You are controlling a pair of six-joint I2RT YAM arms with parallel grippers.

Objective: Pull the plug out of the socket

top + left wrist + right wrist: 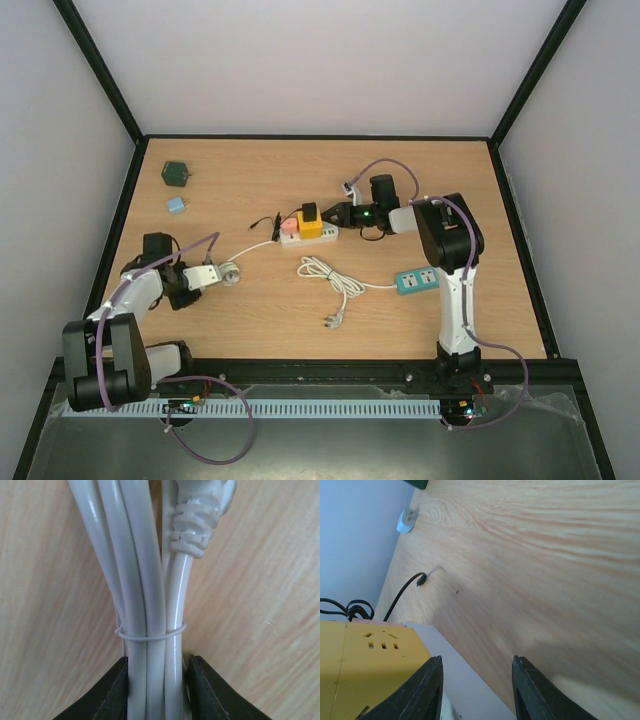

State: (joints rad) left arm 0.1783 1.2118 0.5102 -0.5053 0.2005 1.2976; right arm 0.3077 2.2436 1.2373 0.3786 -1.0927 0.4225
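A white power strip [325,237] lies mid-table with a yellow adapter [311,229] plugged into it and a black plug [310,211] on top of the adapter. My right gripper [337,215] is open at the strip's right end. In the right wrist view its jaws [477,685] stand apart over the white strip [470,690], with the yellow adapter [370,665] just left of the left finger. My left gripper [226,273] is shut on the strip's tied white cable bundle [150,605], next to the cable's white plug end [195,525].
A teal socket strip [417,281] with a loose white cable coil [325,275] lies front right. A dark green block [176,173] and a small light-blue adapter [176,205] sit far left. A thin black cable [265,222] lies left of the white strip.
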